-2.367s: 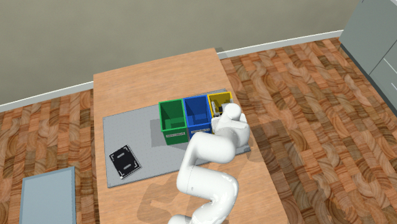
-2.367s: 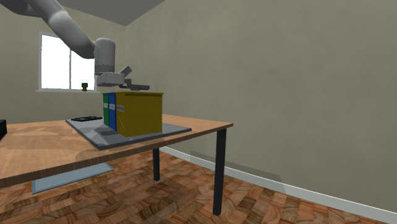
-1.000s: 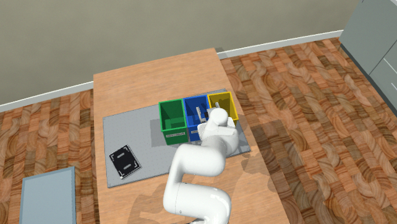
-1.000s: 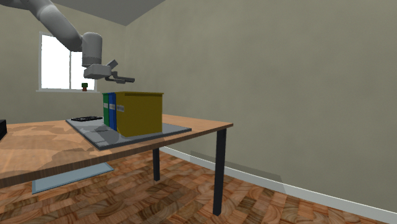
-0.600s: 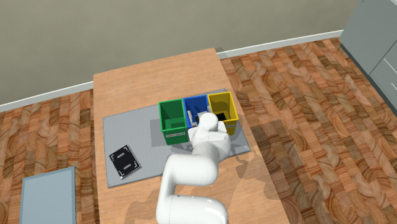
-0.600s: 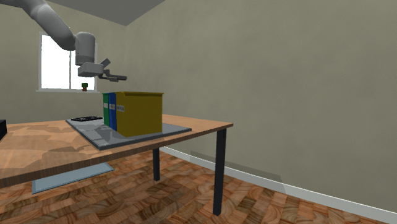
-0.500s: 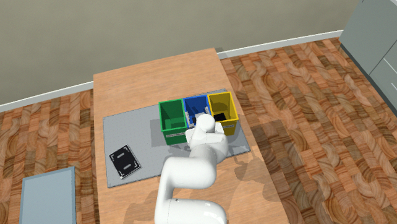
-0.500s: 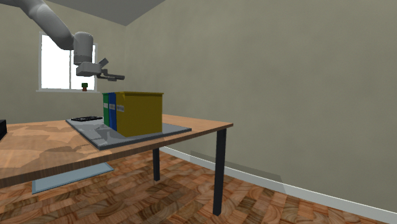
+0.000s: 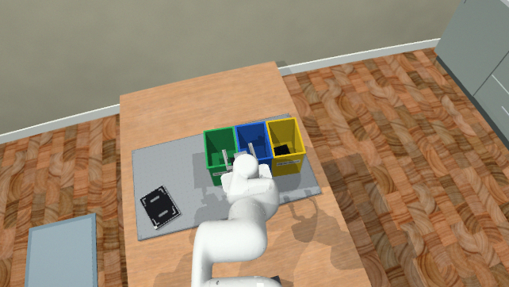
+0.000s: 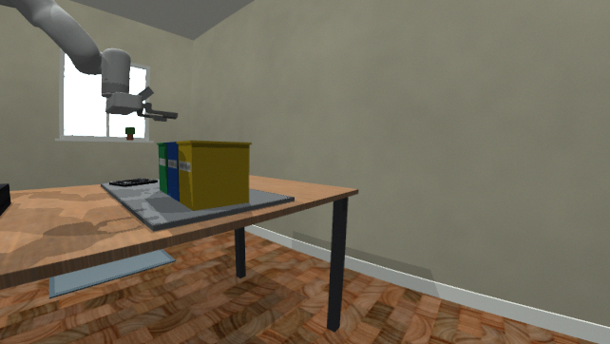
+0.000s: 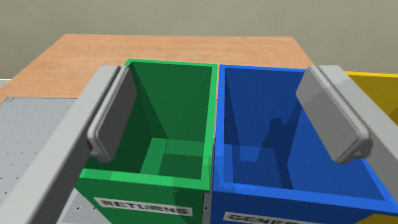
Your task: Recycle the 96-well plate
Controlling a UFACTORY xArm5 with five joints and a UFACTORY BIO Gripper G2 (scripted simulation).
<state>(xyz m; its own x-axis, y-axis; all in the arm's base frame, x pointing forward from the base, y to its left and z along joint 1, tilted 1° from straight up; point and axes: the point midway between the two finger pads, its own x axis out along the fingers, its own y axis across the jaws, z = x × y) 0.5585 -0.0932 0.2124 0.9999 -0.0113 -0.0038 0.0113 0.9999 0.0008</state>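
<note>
Plate (image 9: 281,150) shows inside yellow bin (image 9: 288,169) (image 10: 220,176) (image 11: 381,90) only from above; wrist view reveals jaws (image 9: 239,148) (image 10: 168,116) open, empty.
</note>
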